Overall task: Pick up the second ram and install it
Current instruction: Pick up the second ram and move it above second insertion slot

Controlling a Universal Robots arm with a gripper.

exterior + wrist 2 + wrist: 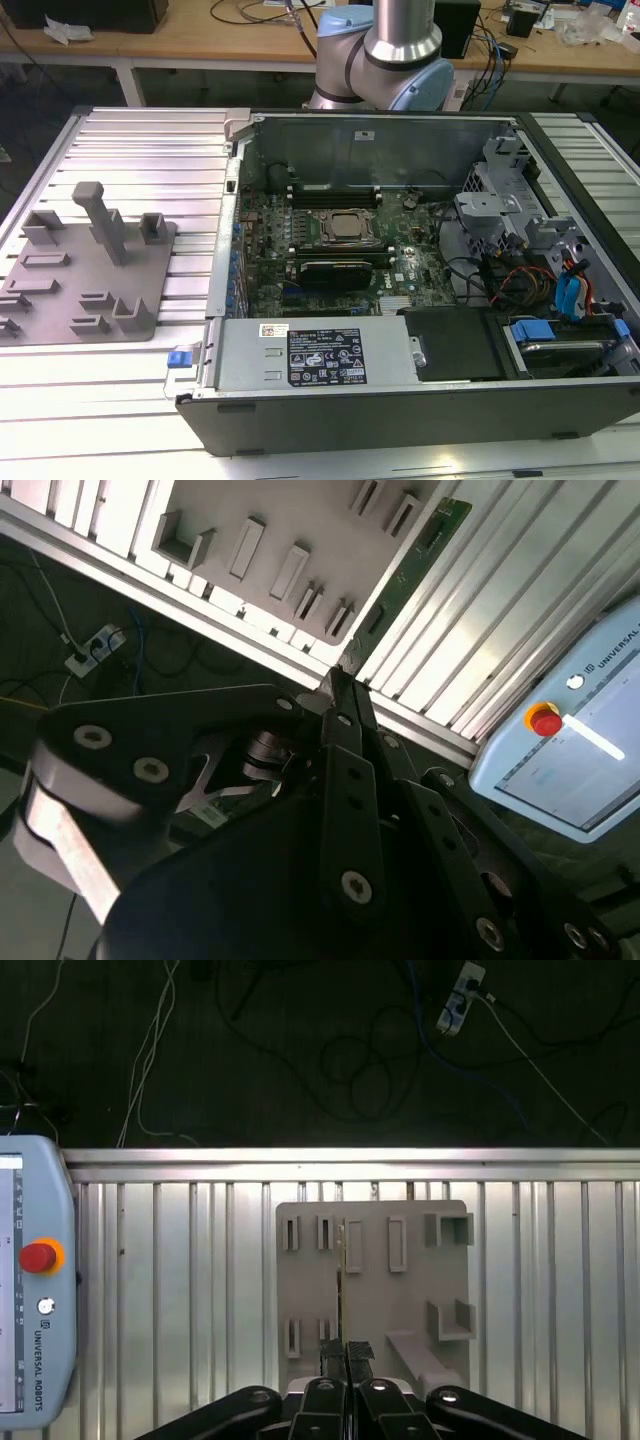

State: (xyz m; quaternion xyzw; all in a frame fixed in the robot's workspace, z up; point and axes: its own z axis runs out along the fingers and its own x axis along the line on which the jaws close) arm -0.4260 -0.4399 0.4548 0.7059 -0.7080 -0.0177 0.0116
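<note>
In both wrist views my gripper (345, 1352) (338, 680) is shut on the second ram, a thin dark-green stick. The second ram (342, 1280) shows edge-on as a fine line in the first wrist view. In the second wrist view the second ram (425, 550) runs out from the fingertips as a long green strip. Gripper and stick hang well above the grey fixture plate (400, 1290) (290, 510). The exterior view has that plate (60, 300) on its left, beside the open computer case (400, 400).
Inside the case the motherboard's processor socket (345, 228) sits between rows of memory slots. Cables and drive bays (540, 260) crowd the exterior view's right. A teach pendant (30, 1280) (570, 750) lies on the ribbed metal table (540, 1290). A power strip (458, 1000) lies on the floor.
</note>
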